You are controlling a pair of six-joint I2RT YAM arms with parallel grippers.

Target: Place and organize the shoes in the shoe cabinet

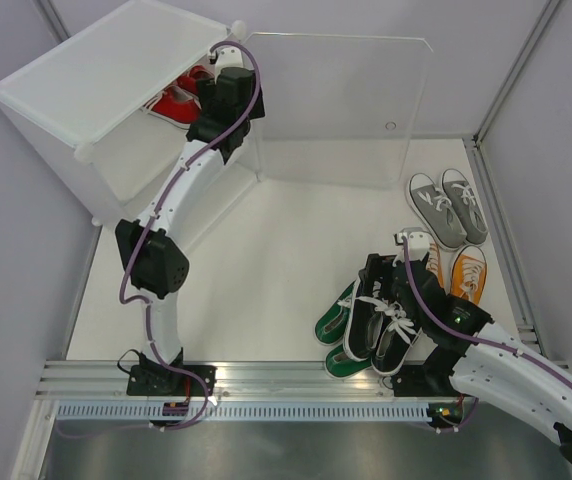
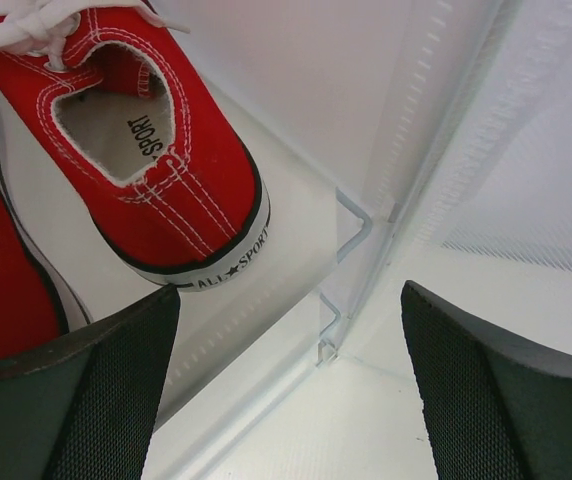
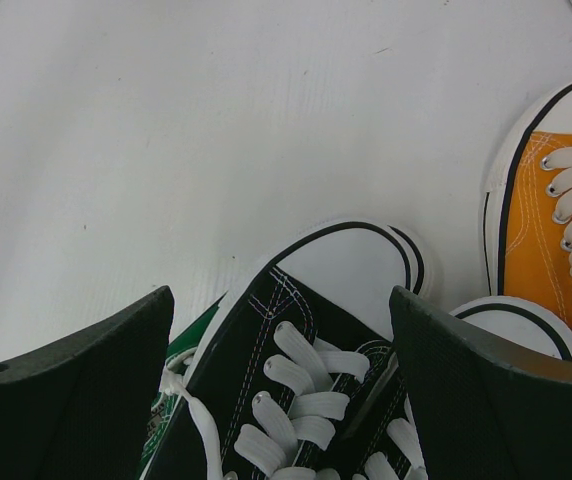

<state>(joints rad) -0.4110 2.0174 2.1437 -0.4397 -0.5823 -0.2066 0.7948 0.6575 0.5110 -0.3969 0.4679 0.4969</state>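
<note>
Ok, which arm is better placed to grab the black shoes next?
Right. The right end effector, open, hangs over the black shoes. The left end effector is away at the shoe cabinet, by the red shoes.

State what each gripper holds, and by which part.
Nothing. Left gripper open by the red shoe; right gripper open over the black shoes.

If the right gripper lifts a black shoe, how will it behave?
Probably light and soft: the black shoe looks like canvas, so its sides may squash. Its loose white laces may dangle or snag. It lies partly on a green shoe, so that may shift.
</note>
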